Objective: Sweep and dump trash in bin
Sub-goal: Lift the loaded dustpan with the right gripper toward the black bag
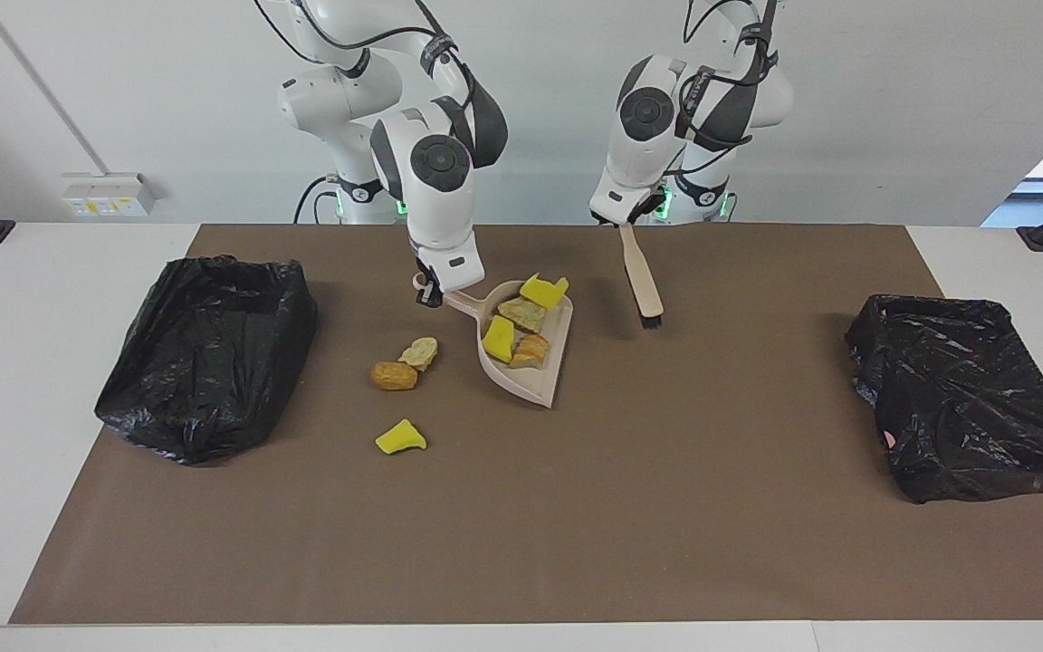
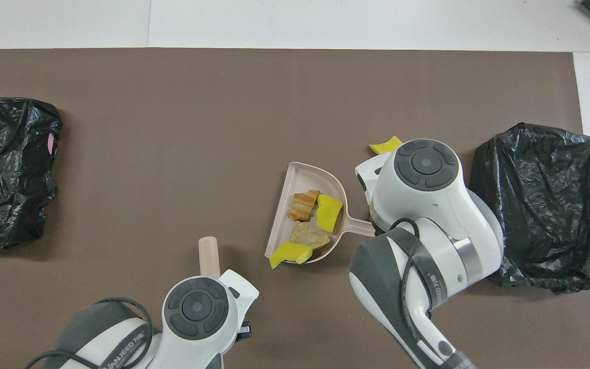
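Note:
My right gripper (image 1: 431,292) is shut on the handle of a beige dustpan (image 1: 550,380) whose lip is down at the brown mat. In the pan lie several trash scraps: two yellow sponge chunks (image 1: 544,291) (image 2: 329,212) and two bread-like lumps (image 1: 531,351) (image 2: 303,205). Three more scraps lie on the mat beside the pan, toward the right arm's end: a tan lump (image 1: 419,352), an orange-brown lump (image 1: 393,375) and a yellow chunk (image 1: 400,438) (image 2: 386,146). My left gripper (image 1: 623,217) is shut on the handle of a beige brush (image 1: 641,276) (image 2: 209,253), its black bristles low over the mat. A black-bagged bin (image 1: 209,353) (image 2: 541,205) stands at the right arm's end.
A second black-bagged bin (image 1: 965,398) (image 2: 8,174) stands at the left arm's end. The brown mat (image 1: 576,525) covers most of the white table. In the overhead view my right arm hides the two lumps on the mat.

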Tool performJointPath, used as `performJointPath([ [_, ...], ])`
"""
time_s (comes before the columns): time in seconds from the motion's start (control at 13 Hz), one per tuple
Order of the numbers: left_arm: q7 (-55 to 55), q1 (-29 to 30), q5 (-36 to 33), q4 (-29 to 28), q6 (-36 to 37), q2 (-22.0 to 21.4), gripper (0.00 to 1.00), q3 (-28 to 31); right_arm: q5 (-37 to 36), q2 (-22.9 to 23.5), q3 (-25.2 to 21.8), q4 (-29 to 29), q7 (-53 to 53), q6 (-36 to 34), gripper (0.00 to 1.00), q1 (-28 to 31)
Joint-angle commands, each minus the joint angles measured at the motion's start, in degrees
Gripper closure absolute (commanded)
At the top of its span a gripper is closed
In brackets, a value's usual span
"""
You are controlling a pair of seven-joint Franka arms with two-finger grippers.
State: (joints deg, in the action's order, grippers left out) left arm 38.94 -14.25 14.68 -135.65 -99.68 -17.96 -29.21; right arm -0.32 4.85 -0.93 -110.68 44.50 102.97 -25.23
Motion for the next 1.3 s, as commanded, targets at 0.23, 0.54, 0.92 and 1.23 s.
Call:
performJointPath([
  [0.23, 0.7, -6.7, 7.0, -11.4, -8.7, -10.2, 1.00, -2.0, 2.3, -5.0, 0.0, 0.8, 7.2, -1.0, 1.00, 6.6],
  [0.54, 0.7, -7.2, 12.8, -14.9, -12.5, -13.5, 1.00, -8.5, 6.5, -7.5, -0.3, 2.0, 13.8, -2.1, 1.00, 14.8],
  [0.92, 1.1, -7.2, 18.3, -17.4, -17.7, -13.0, 1.00, -12.5, 10.1, -7.6, -0.4, 6.0, 31.0, -8.0, 1.00, 29.5],
  [1.23, 0.9, -7.0, 20.1, -17.4, -17.2, -12.4, 1.00, -12.5, 9.1, -7.2, -2.1, 8.4, 40.9, -13.3, 1.00, 40.0],
])
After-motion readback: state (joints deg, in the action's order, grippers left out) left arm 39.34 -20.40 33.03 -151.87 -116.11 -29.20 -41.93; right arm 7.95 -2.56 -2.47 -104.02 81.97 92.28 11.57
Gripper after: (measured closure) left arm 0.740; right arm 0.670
